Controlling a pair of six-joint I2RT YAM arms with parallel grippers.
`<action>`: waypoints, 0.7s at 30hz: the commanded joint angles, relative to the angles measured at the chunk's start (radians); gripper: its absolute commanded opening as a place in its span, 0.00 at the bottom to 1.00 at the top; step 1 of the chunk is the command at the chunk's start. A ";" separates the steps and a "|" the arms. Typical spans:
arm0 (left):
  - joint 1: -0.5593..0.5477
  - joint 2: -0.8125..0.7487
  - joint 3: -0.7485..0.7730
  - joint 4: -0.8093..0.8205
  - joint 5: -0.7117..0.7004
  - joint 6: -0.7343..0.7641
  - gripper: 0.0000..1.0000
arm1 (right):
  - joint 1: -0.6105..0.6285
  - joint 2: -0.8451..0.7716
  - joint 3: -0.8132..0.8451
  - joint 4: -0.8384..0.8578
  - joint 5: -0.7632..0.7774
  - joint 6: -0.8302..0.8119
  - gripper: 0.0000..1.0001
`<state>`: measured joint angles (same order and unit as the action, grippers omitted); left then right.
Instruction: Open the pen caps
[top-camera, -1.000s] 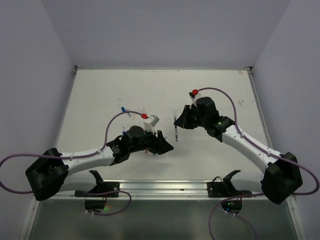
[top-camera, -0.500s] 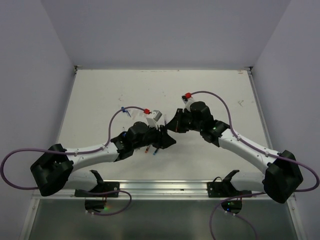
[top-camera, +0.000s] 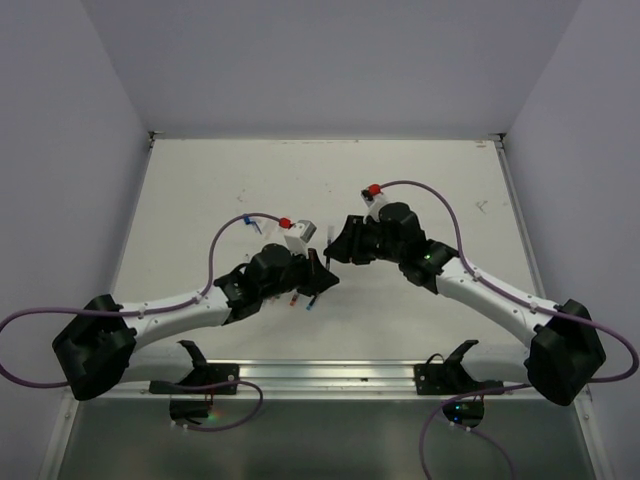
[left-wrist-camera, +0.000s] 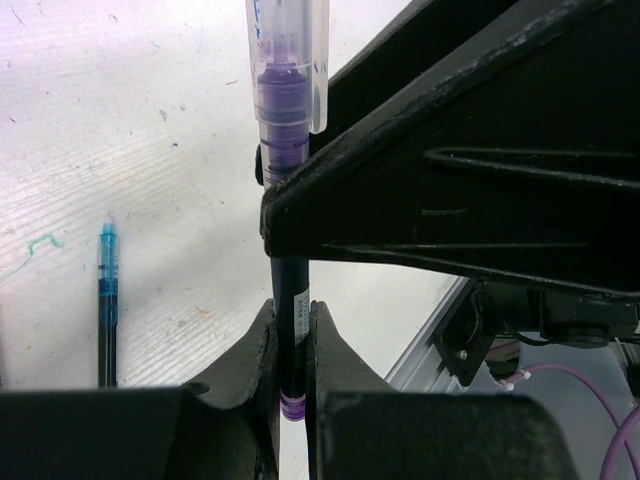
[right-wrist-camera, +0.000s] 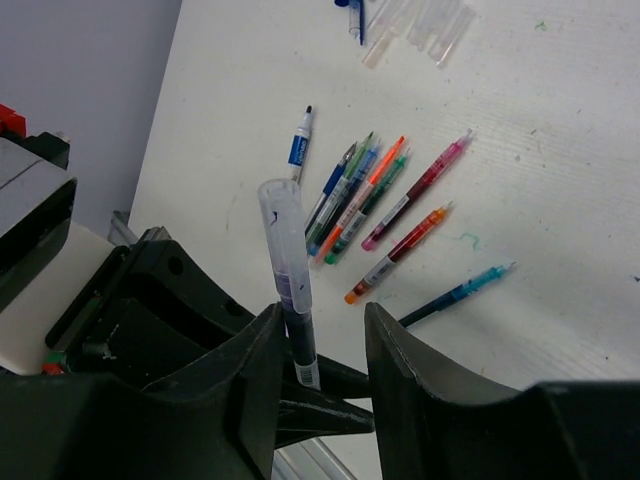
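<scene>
Two changes came at once: my left gripper (left-wrist-camera: 292, 322) clamped shut on the dark barrel of the pen (left-wrist-camera: 291, 285), and my right gripper (right-wrist-camera: 322, 336) spread its jaws beside the clear cap (right-wrist-camera: 281, 235), which sat unpulled on the upright pen.

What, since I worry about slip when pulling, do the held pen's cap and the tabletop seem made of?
The pen has a cap of clear, glossy plastic, apparently; the purple insides show through it. The tabletop is a white, matte, finely ridged board, perhaps laminate or painted; it carries scuffs and ink marks.
</scene>
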<state>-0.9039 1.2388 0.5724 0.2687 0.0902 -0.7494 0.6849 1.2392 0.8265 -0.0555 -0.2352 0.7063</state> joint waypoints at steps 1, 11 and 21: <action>-0.006 -0.029 -0.003 0.001 0.000 0.035 0.00 | -0.001 0.023 0.059 0.002 0.033 -0.045 0.41; -0.006 -0.029 -0.029 0.001 0.031 0.024 0.00 | -0.001 0.089 0.131 0.023 -0.006 -0.041 0.38; -0.006 -0.050 -0.029 -0.006 0.039 0.019 0.00 | -0.001 0.124 0.122 0.071 -0.032 -0.011 0.00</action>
<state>-0.9058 1.2236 0.5415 0.2493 0.1192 -0.7410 0.6853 1.3533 0.9180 -0.0338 -0.2554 0.6903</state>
